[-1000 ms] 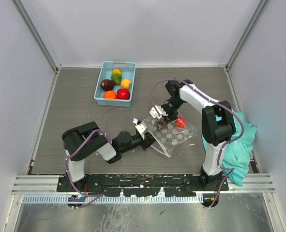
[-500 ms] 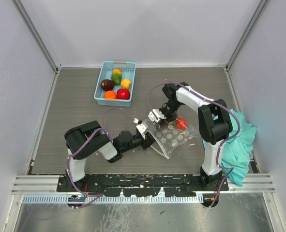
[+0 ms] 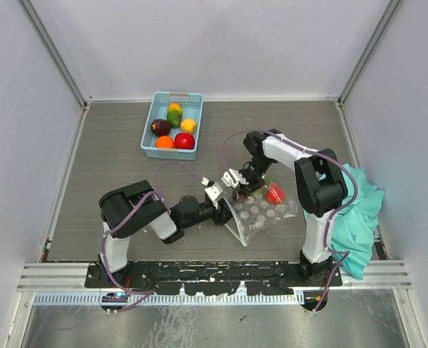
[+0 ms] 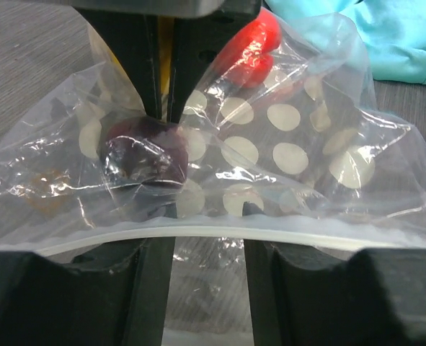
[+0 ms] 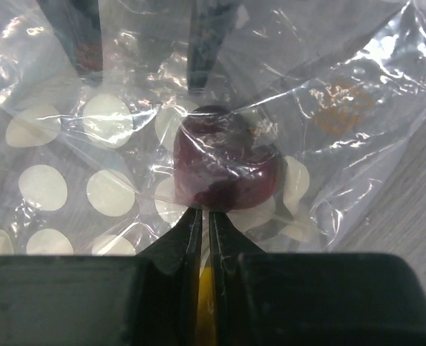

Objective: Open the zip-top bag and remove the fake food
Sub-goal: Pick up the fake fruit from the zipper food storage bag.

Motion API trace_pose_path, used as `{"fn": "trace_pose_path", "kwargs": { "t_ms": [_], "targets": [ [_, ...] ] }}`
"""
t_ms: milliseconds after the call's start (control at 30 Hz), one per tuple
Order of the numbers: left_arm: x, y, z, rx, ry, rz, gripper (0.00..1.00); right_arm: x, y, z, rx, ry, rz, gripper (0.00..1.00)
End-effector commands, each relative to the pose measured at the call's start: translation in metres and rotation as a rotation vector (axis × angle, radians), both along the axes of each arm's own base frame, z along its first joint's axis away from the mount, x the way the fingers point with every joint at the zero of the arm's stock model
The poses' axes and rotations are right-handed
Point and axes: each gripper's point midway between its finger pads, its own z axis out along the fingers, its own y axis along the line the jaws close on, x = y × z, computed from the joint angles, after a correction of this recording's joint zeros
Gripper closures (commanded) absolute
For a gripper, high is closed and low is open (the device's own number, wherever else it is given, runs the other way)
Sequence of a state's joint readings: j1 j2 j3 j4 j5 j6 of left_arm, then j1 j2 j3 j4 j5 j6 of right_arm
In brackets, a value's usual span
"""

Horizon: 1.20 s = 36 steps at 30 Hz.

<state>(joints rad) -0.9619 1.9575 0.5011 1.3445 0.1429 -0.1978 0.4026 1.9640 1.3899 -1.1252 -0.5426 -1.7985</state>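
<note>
Bag point(image 3: 261, 214) lies on the table point(image 3: 112, 159) between the arms: limp, slippery film, best taken at its stiffer zip rim point(image 4: 220, 234), which crosses the part-open left fingers point(image 4: 61, 288); the right fingers point(image 5: 90, 295) pinch film beside the dark piece point(image 5: 223, 169). One bag, three pieces inside, that, a red piece point(image 3: 274, 193) and a yellow one; about six in the basket point(image 3: 169, 154).

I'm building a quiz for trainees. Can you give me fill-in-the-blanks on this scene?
The bag has ___ dots. Inside it lie a dark piece, a yellow one and a ___ one. The right pincer is shut on the ___. The cloth is ___.
Missing: white; red; bag; teal.
</note>
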Motion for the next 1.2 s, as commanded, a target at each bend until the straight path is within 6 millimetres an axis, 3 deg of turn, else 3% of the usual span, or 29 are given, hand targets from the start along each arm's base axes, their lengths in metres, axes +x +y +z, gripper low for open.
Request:
{"fn": "trace_pose_path", "kwargs": {
  "t_ms": [0, 433, 733, 967, 1167],
  "targets": [
    [0.004, -0.008, 0.02, -0.069, -0.032, -0.007, 0.56, -0.02, 0.01, 0.012, 0.035, 0.063, -0.014, 0.86],
    [0.005, -0.005, 0.012, -0.076, 0.146, 0.06, 0.45, -0.038, 0.021, 0.019, 0.083, 0.107, -0.021, 0.87],
    [0.01, -0.001, 0.017, -0.041, 0.079, 0.073, 0.45, -0.034, 0.024, 0.028, 0.102, 0.09, -0.05, 0.86],
    [0.004, 0.003, 0.023, -0.036, 0.007, 0.03, 0.47, -0.015, 0.013, 0.058, 0.171, 0.011, -0.109, 0.74],
    [0.002, 0.004, 0.024, -0.014, -0.063, 0.001, 0.49, -0.006, 0.014, 0.071, 0.24, -0.073, -0.076, 0.58]
  ]
}}
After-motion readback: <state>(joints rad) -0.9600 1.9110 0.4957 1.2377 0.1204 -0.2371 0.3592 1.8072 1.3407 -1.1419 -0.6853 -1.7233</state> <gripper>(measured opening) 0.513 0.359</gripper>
